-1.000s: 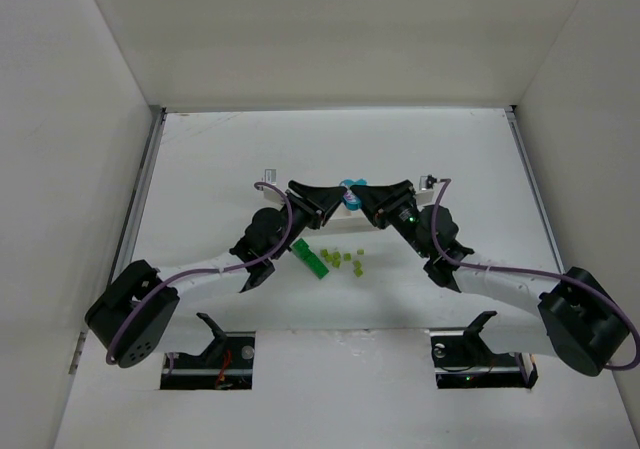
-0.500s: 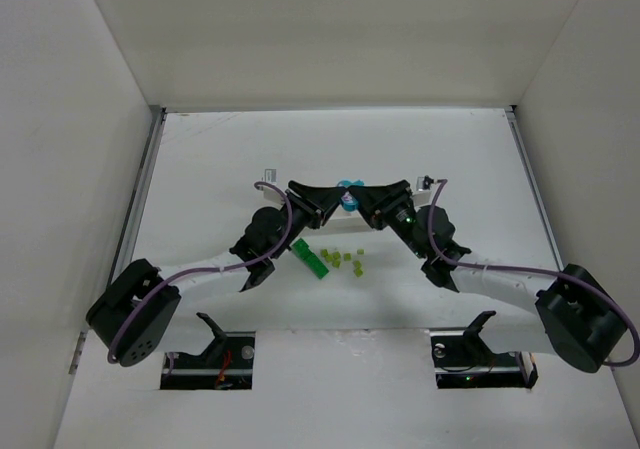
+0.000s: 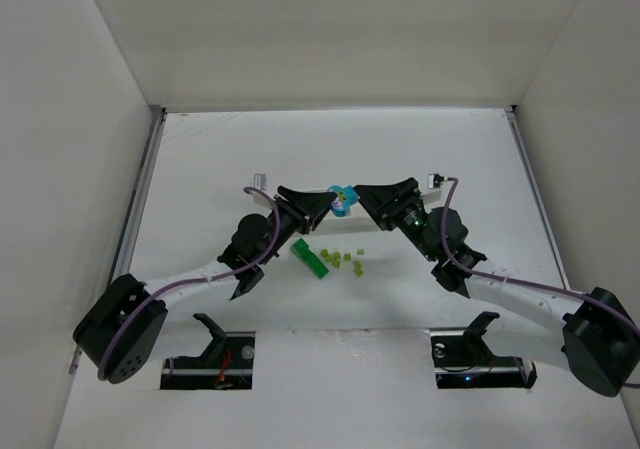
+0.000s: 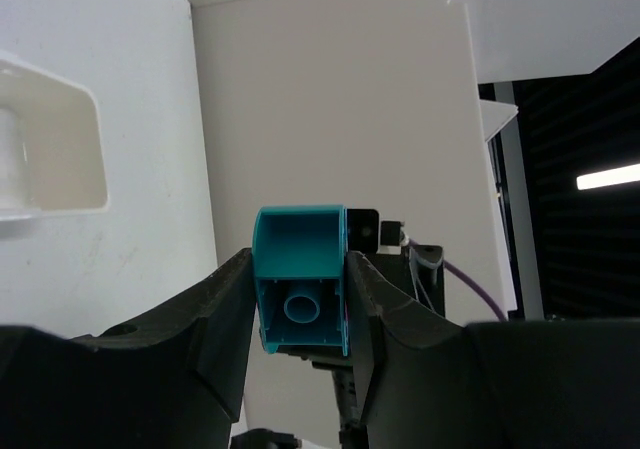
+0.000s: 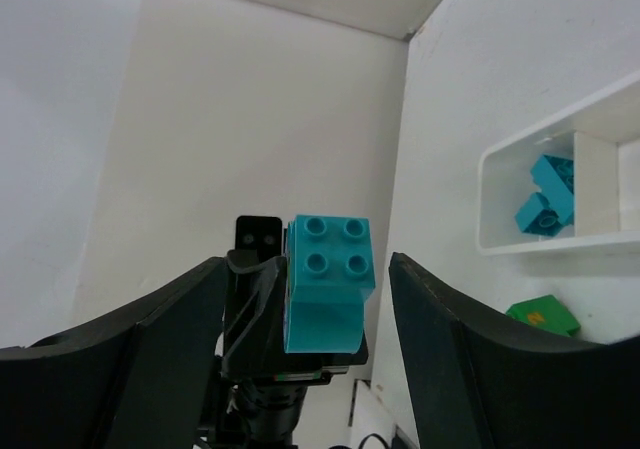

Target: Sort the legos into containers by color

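Observation:
My left gripper is shut on a cyan-blue brick and holds it up above the table; the brick's hollow underside faces the left wrist camera. In the top view the left gripper and the brick are at mid-table. My right gripper is open just right of the brick. In the right wrist view the brick shows studs-up between the spread right fingers, which do not touch it. A bright green brick and several yellow-green pieces lie on the table nearer the arms.
The white tray has cyan bricks in one compartment; a green brick lies below it. One tray compartment shows in the left wrist view. From above, both arms cover most of the tray. White walls enclose the table.
The two grippers were close together at the cyan brick. Now the right gripper has opened and the left arm has shifted slightly left, with the brick in the left gripper.

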`<state>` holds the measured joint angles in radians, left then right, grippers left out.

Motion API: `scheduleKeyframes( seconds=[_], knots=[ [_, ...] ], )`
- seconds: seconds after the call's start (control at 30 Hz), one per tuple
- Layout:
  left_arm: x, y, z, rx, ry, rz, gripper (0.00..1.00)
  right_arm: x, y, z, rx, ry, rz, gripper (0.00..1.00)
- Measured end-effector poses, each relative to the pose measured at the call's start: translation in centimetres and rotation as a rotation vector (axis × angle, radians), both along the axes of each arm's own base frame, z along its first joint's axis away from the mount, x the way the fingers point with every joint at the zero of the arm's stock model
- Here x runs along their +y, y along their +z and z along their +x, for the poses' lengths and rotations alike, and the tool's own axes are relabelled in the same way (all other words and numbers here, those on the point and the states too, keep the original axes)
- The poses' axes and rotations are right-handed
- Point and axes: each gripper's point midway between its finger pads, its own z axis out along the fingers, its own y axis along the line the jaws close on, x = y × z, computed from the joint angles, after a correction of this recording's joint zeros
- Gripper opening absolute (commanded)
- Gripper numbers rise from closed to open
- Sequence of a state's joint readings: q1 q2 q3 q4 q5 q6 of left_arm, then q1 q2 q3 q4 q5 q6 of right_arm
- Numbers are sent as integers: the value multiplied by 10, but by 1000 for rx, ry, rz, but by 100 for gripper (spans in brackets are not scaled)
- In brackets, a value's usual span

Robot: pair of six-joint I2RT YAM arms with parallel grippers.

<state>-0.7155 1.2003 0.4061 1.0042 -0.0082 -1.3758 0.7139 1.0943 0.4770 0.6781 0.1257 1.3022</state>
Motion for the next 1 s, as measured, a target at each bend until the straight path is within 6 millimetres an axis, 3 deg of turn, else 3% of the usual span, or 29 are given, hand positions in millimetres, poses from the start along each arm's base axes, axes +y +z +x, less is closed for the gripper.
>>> scheduleKeyframes(
  seconds=[0.23,1.0],
  knots=[
    [-1,-6,-8,9,-35,10,17,-1,-17,1,16,-8,-104,68],
    [-7,-9,-11,27,-60,-5,17,3,-20,4,11,3,-132,52]
  ],
)
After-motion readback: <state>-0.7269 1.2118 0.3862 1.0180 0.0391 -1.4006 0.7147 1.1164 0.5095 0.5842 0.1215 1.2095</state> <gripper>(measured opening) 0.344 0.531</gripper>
